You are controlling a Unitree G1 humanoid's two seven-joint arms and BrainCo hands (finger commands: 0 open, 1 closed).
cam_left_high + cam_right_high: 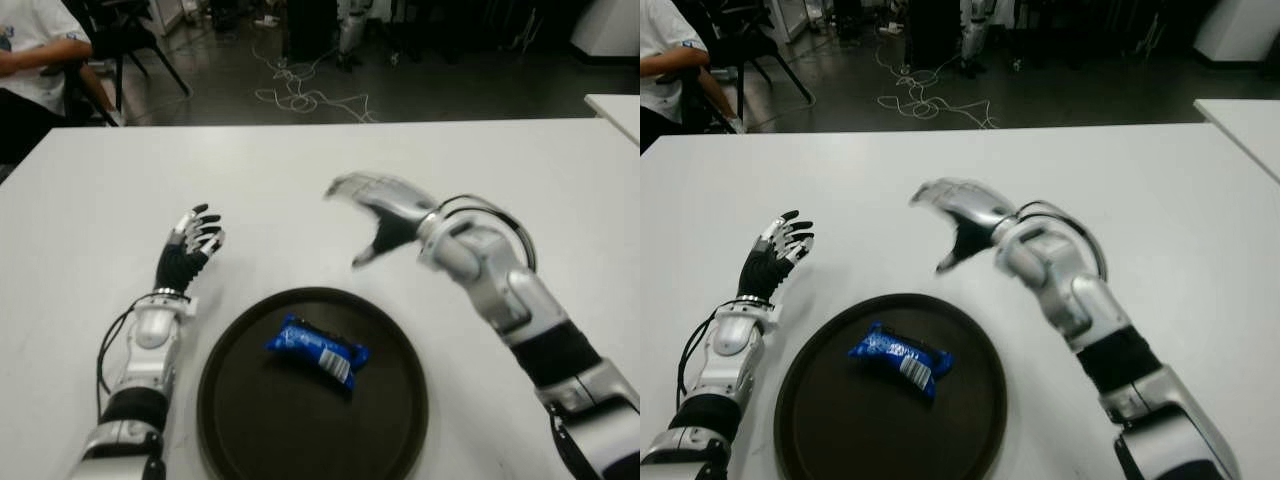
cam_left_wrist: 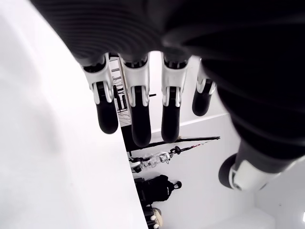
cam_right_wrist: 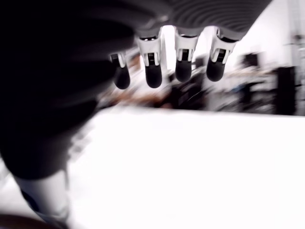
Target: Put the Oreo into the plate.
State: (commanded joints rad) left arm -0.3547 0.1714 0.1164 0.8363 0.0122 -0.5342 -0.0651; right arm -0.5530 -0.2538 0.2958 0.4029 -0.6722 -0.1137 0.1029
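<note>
We are seeing one blue Oreo packet (image 1: 318, 352) lying inside one round dark plate (image 1: 395, 430), a little beyond its middle, and the plate is sitting on the white worktop (image 1: 90, 200). We are working with two robot hands. Our right robot hand (image 1: 378, 212) is hanging above the worktop just beyond the plate's far rim, its fingers (image 3: 152, 71) spread loosely and gripping nothing. Our left robot hand (image 1: 190, 245) is showing beside the plate on its left, fingers (image 2: 139, 119) extended and apart, also holding nothing. One person (image 1: 35, 50) is sitting past the worktop's far left corner.
</note>
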